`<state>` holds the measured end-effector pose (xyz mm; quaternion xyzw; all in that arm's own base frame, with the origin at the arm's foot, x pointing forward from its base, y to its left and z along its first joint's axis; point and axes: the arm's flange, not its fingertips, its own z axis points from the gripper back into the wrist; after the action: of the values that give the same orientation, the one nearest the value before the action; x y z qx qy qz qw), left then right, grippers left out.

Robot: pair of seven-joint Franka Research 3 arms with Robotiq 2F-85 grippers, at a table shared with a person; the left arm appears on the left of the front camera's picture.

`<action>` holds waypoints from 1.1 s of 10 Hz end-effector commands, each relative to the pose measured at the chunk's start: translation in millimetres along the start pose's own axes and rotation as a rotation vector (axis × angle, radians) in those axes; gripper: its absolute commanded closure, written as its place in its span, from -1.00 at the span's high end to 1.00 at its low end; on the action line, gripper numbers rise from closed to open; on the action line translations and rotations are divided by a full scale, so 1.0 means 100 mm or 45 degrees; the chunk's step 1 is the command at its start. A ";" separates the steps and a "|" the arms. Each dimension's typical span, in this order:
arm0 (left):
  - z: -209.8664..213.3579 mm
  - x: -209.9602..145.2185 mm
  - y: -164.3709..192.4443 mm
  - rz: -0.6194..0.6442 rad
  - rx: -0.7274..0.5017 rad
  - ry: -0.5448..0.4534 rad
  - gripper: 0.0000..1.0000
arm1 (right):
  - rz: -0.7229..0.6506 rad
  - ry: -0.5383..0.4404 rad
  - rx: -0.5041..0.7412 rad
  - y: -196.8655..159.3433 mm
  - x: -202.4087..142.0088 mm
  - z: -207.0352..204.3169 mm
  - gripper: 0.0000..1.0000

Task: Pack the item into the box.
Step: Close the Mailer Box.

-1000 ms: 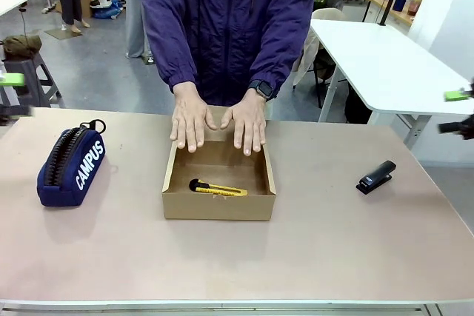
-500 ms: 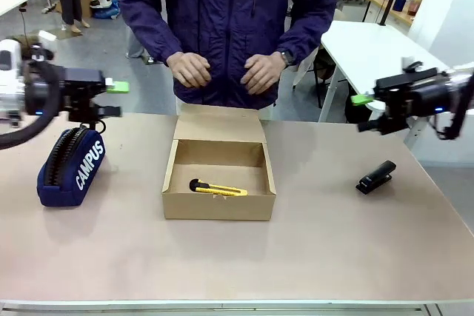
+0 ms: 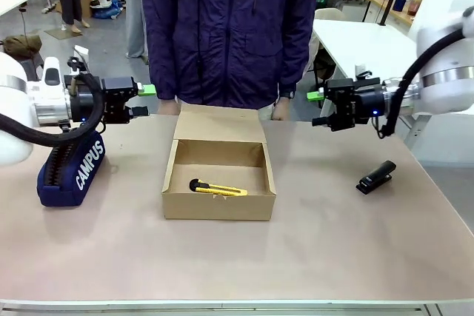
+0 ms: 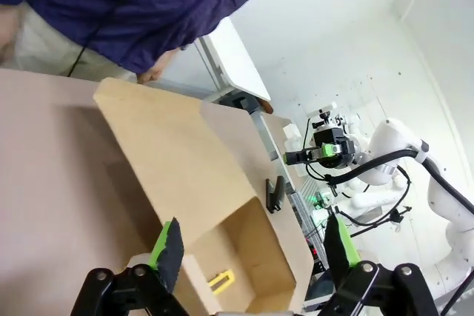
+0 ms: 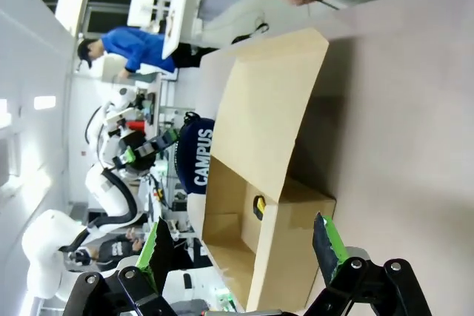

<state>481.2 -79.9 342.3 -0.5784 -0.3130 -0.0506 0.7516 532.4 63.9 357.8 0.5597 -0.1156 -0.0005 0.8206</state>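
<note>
The open brown box [image 3: 218,209] sits mid-table with its flap lid [image 3: 221,123] raised at the far side. The yellow utility knife [image 3: 217,189] lies inside on the box floor near the front wall. My left gripper [image 3: 145,101] hovers open to the left of the lid, above the table. At the same height on the other side, my right gripper [image 3: 318,108] is open and empty. The left wrist view shows the lid [image 4: 178,153] and the knife [image 4: 221,280] beyond its open gripper [image 4: 252,246]. The right wrist view shows the box [image 5: 285,249] and knife [image 5: 259,206].
A navy "CAMPUS" pencil case [image 3: 72,166] lies on the table under my left arm. A small black stapler [image 3: 376,176] sits at the right. The person [image 3: 229,27] stands at the far edge behind the box, hands down at the sides.
The person's hands left the box and dropped to the sides, leaving the lid raised. Both arms swung in from the picture's edges toward the box.
</note>
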 end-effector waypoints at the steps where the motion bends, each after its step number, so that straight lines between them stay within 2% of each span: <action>1: -0.05 0.05 0.17 0.022 0.040 0.001 1.00 | -0.027 0.023 0.053 -0.14 0.10 -0.06 1.00; 2: -0.02 0.08 0.22 0.090 0.098 0.007 1.00 | -0.029 0.105 0.084 -0.16 0.06 0.04 1.00; 3: -0.03 0.01 0.14 0.023 0.018 0.003 1.00 | -0.017 0.022 0.017 -0.09 0.05 -0.07 1.00; 7: -0.05 0.03 0.20 0.038 0.041 0.006 1.00 | -0.027 0.043 0.037 -0.15 0.07 -0.06 1.00; 9: -0.17 0.07 0.35 0.162 -0.131 0.260 1.00 | -0.053 0.099 0.096 -0.29 0.20 -0.32 1.00; 11: -0.23 0.06 0.48 0.201 -0.126 0.315 1.00 | -0.103 0.165 0.090 -0.41 0.26 -0.55 1.00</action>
<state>502.4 -90.7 299.9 -0.6251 -0.1882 -0.0742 0.7539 557.8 87.2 307.1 0.5858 -0.0560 0.0073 0.8085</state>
